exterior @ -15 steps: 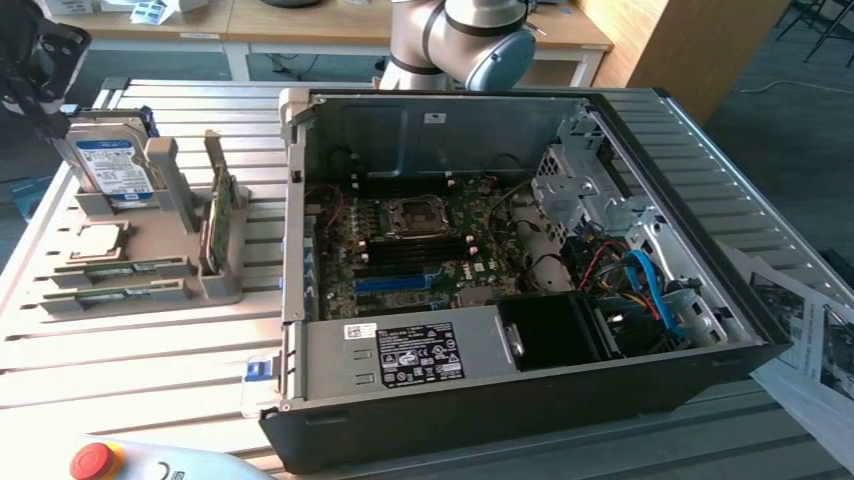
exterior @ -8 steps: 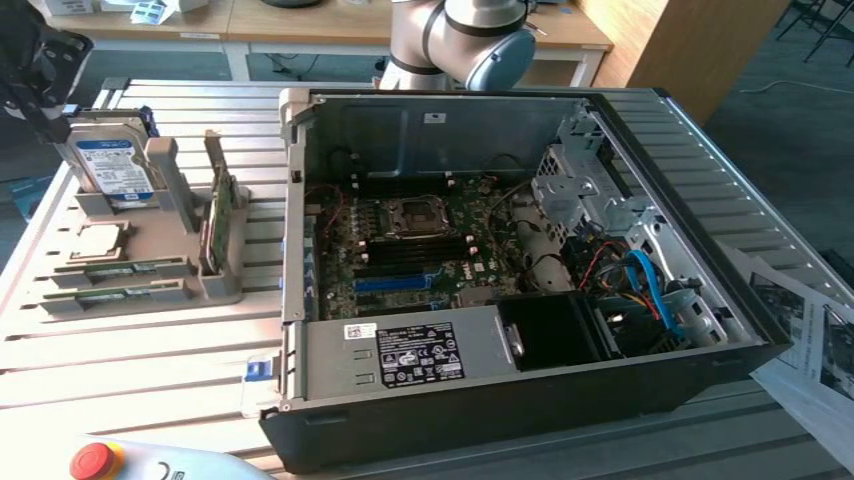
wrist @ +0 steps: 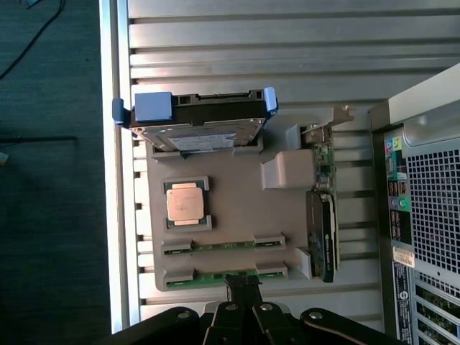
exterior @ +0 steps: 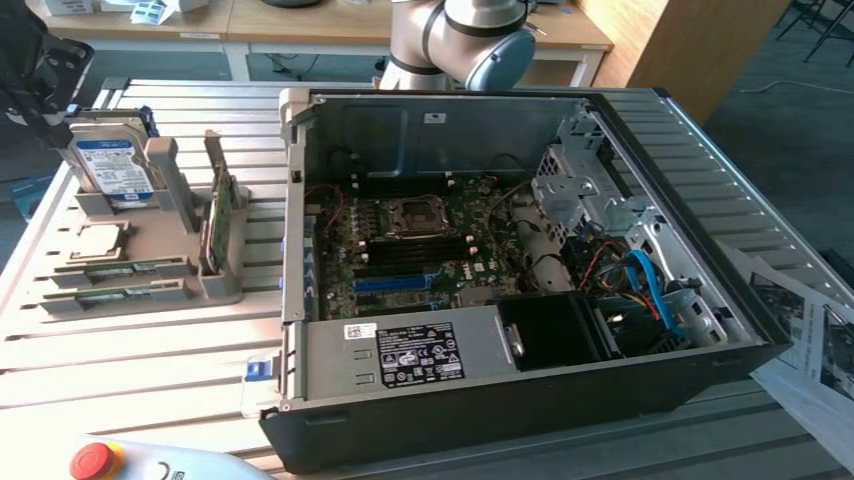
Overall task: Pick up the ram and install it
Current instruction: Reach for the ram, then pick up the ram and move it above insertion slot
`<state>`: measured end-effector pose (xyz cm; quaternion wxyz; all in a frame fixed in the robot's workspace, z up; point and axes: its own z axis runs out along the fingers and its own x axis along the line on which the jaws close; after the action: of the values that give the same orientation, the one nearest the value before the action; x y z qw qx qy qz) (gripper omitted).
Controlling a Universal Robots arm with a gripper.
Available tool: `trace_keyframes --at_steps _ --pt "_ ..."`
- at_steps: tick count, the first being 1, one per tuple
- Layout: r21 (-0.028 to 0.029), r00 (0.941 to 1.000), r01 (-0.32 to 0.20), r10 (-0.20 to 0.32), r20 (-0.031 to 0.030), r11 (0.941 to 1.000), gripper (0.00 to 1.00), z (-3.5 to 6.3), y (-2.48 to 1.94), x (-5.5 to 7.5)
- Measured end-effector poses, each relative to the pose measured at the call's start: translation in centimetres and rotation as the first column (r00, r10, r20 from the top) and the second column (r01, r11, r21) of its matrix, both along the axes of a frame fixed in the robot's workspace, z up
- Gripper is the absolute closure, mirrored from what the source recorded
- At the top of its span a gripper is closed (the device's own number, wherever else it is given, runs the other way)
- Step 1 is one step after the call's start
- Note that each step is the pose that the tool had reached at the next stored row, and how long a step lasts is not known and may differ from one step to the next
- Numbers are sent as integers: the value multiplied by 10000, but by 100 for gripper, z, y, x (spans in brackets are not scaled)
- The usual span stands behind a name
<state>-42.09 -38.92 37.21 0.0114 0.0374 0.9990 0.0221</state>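
Two green ram sticks stand on edge in the slots of a grey holder tray point(wrist: 230, 201); one stick point(wrist: 215, 245) sits beside the other point(wrist: 215, 276). In the exterior view the same ram sticks point(exterior: 118, 269) point(exterior: 110, 295) are at the tray's point(exterior: 167, 215) near end. My gripper point(wrist: 242, 286) hangs well above the tray with its black fingers shut and nothing between them. Their tips line up over the middle of the outer stick.
The tray also holds a hard drive point(wrist: 194, 118) standing on edge, a square silver processor point(wrist: 185, 203) and an upright card point(wrist: 323, 215). The open computer case point(exterior: 534, 400) lies at the exterior view's right, its motherboard point(exterior: 414, 250) exposed. A red stop button point(exterior: 91, 459) sits at the front.
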Motion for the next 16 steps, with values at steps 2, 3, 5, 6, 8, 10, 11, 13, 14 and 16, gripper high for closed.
trace_keyframes --at_steps 2,3,5,6,8,10,11,13,14,16 --pt "0 10000 0 0 -2 10000 89 -2 0 -1" --pt "0 10000 0 0 -2 10000 89 -2 0 0" --pt "0 10000 0 0 -3 10000 89 -2 0 0" --pt "0 10000 0 0 -2 10000 89 -2 0 0" --pt "0 10000 0 0 -3 10000 89 -2 0 0" --pt "0 10000 0 0 -3 10000 89 -2 0 -1" --pt "0 10000 0 0 -3 10000 89 -2 0 0" --pt "0 10000 0 0 -2 10000 89 -2 0 0" --pt "0 10000 -3 3 -2 10000 89 -2 0 0" --pt "0 9999 -104 104 -3 9999 89 -2 0 -1"
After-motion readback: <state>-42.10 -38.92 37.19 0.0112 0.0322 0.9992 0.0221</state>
